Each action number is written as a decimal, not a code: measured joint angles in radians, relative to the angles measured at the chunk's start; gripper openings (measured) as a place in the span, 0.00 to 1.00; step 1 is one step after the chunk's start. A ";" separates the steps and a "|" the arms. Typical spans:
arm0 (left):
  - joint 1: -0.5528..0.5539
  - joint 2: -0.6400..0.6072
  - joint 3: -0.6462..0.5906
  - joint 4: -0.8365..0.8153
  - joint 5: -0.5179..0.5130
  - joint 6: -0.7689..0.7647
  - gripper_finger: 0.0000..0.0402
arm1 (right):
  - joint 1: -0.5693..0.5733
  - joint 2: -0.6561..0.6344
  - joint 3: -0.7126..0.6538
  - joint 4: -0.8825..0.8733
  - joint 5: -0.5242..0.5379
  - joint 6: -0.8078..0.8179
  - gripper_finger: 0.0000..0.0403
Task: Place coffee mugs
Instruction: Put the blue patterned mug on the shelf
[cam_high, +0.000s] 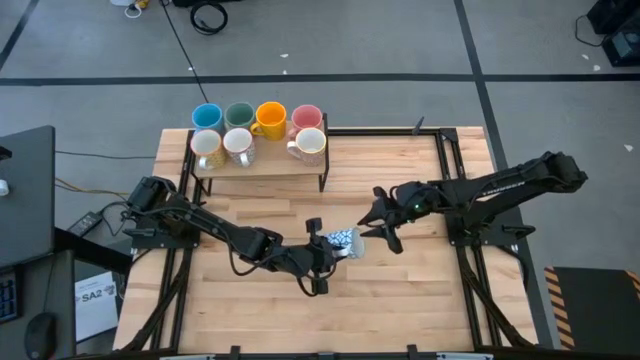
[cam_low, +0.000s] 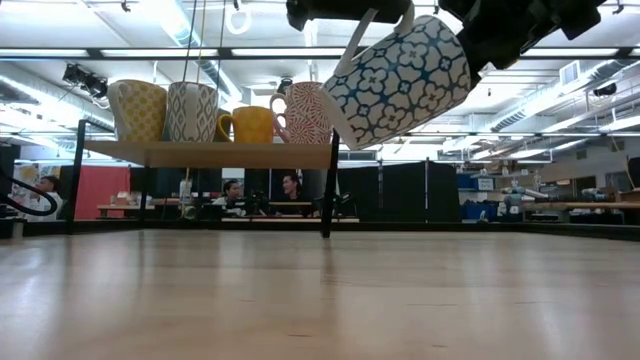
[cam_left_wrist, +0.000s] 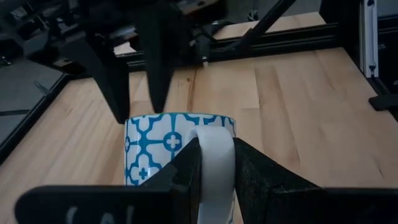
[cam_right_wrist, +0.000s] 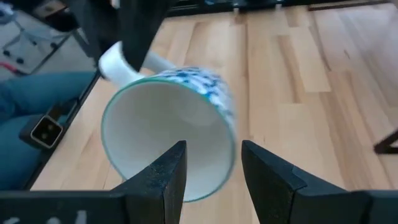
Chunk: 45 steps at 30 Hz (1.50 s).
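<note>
My left gripper (cam_high: 328, 248) is shut on a white mug with a blue pattern (cam_high: 346, 240), held above the table's middle. The mug also shows in the low view (cam_low: 400, 80). My right gripper (cam_high: 368, 228) is open at the mug's mouth (cam_right_wrist: 168, 130). One finger stands in front of the opening and the other outside the wall; I cannot tell whether they touch it. Seven more mugs stand on a wooden shelf (cam_high: 262, 166) at the far side: blue (cam_high: 207, 115), dark green (cam_high: 239, 115), orange-yellow (cam_high: 270, 117), pink (cam_high: 306, 117) and three white ones (cam_high: 238, 146). My left gripper pinches the mug's white handle (cam_left_wrist: 214, 146) between its two fingers (cam_left_wrist: 186, 168). The fingers come from the table's left, slanting down a little. The mug is lifted clear of the table and tilted (cam_low: 400, 80), its mouth toward my right gripper.
The shelf stands on dark legs (cam_low: 328, 190) at the table's far left. A black frame rail (cam_high: 447, 160) runs along the table's right part. Bare wood (cam_high: 400, 300) lies under and in front of the grippers. People sit in the room behind (cam_low: 260, 195).
</note>
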 joint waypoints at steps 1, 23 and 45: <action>0.000 0.000 0.000 0.001 0.000 0.000 0.19 | 0.007 0.006 0.000 0.005 0.000 -0.009 0.40; 0.003 0.000 0.000 0.006 0.017 -0.004 0.20 | 0.033 0.209 0.000 0.156 0.049 0.064 0.24; 0.051 0.001 0.000 -0.018 -0.004 -0.029 0.26 | 0.030 0.209 -0.001 0.090 0.020 0.661 0.08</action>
